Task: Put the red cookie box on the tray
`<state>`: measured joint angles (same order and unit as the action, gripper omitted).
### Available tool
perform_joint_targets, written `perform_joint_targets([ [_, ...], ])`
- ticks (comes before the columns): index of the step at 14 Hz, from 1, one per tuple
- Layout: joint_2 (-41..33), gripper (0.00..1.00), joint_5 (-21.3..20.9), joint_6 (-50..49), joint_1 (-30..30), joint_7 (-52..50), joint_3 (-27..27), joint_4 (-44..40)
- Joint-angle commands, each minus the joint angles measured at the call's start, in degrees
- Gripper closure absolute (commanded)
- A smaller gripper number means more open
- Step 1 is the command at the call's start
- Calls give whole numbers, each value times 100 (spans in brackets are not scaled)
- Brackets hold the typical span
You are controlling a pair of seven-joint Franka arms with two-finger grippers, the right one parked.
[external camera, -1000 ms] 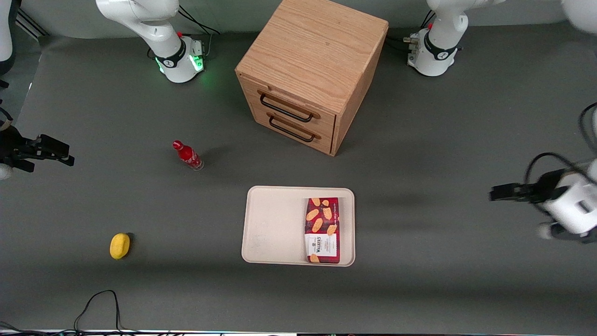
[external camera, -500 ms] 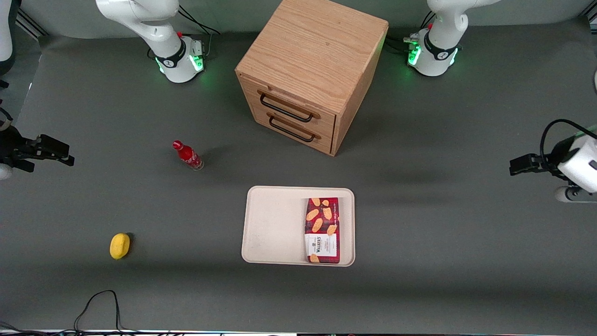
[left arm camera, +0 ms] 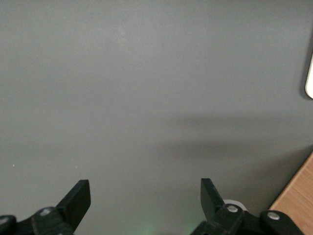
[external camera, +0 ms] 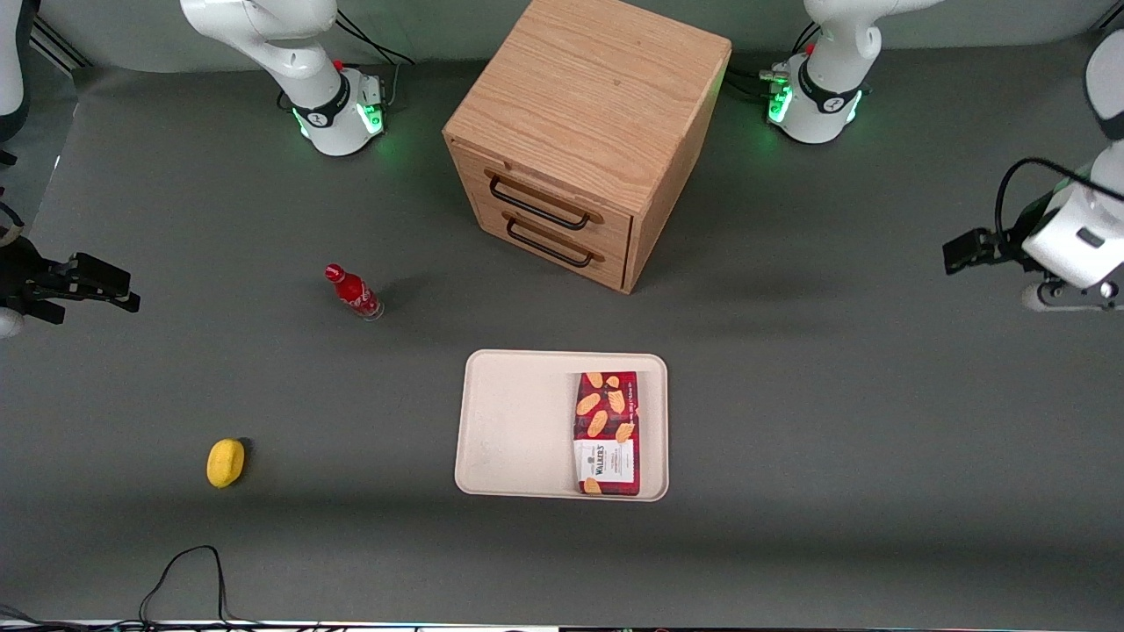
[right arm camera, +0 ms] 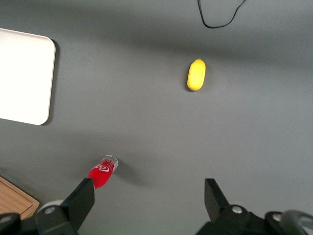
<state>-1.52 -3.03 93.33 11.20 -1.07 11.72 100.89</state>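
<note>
The red cookie box (external camera: 607, 432) lies flat in the tray (external camera: 518, 421), along the tray's side nearest the working arm, label end toward the front camera. The cream tray rests on the grey table, nearer the camera than the cabinet. My gripper (external camera: 961, 252) hovers well away from both, toward the working arm's end of the table. It is open, with nothing between its fingers. In the left wrist view the gripper (left arm camera: 144, 188) looks down on bare grey mat, with a sliver of the tray's rim (left arm camera: 309, 78) showing. The right wrist view shows a corner of the tray (right arm camera: 24, 73).
A wooden two-drawer cabinet (external camera: 584, 132) stands farther from the camera than the tray. A small red bottle (external camera: 353, 292) and a yellow object (external camera: 225, 462) sit toward the parked arm's end. A black cable (external camera: 184, 570) loops near the table's front edge.
My open gripper has drawn back from the tray toward the working arm's end and moved farther from the front camera. The box and tray have not moved.
</note>
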Motion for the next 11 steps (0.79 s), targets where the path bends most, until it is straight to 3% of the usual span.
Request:
perform_joint_targets([
  [1, -358, 0, 119, -192, 58, -52, 6, 238],
  [3, -349, 0, 119, -210, -160, -52, -125, 238],
  [5, -358, 0, 110, -210, -1570, -60, -1559, 229],
  [6, -315, 0, 136, -193, -1690, -43, -1820, 194],
  [11, -182, 0, 119, -315, -1630, 53, -1822, -105],
])
